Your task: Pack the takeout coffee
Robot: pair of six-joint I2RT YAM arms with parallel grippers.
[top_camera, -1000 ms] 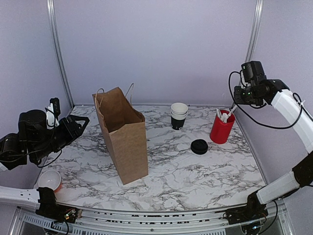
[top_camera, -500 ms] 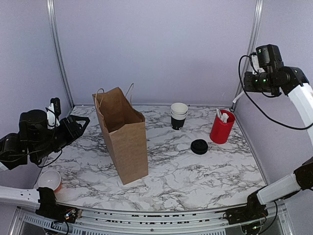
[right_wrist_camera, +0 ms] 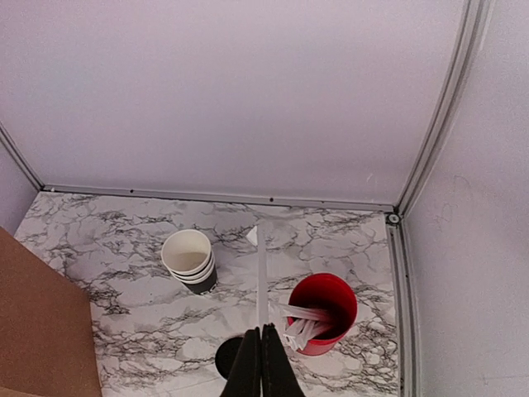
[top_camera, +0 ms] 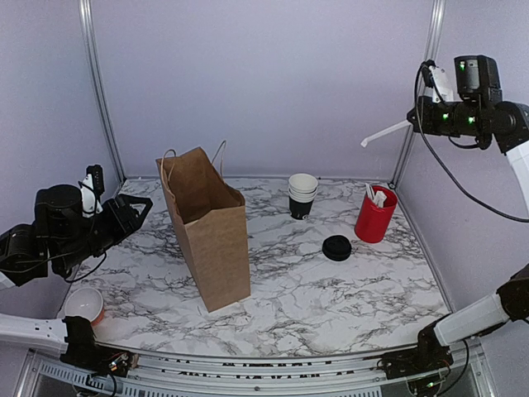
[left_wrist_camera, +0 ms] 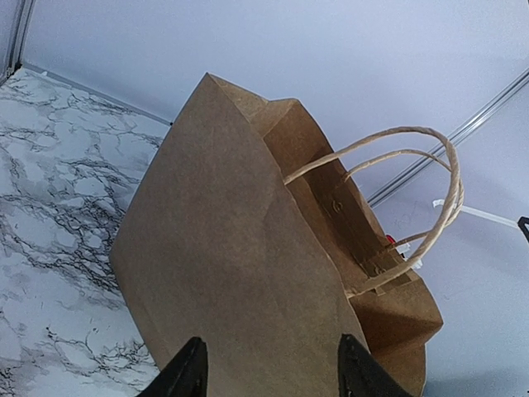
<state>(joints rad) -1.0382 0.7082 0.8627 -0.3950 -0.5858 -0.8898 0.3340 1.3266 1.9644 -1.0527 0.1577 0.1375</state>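
1. Over the table's 2 o'clock corner, high up: right gripper (right_wrist_camera: 261, 335), fingers pressed together on a thin white stick (top_camera: 384, 134) that pokes out toward 9 o'clock.
2. Left gripper (left_wrist_camera: 269, 343) sits at the 9 o'clock edge, jaws apart with nothing between them, aimed at the brown paper bag (top_camera: 211, 240) (near it, not touching).
3. Bag stands upright with its top open and handles up, at about 9 o'clock from table centre.
4. Stack of lidless black cups (top_camera: 302, 197) at 12 o'clock, near the back wall.
5. Red cup (top_camera: 374, 217) at 2 o'clock, with more white sticks inside.
6. Loose flat black lid (top_camera: 336, 247) at 3 o'clock, lying on the marble table (top_camera: 331, 306), near the red cup but apart from it.
7. Small white-inside cup (top_camera: 83, 304) at the 8 o'clock edge, beside the left arm.
8. Takeout coffee: not visible in any view, so I cannot tell where it is (the bag's inside is hidden).
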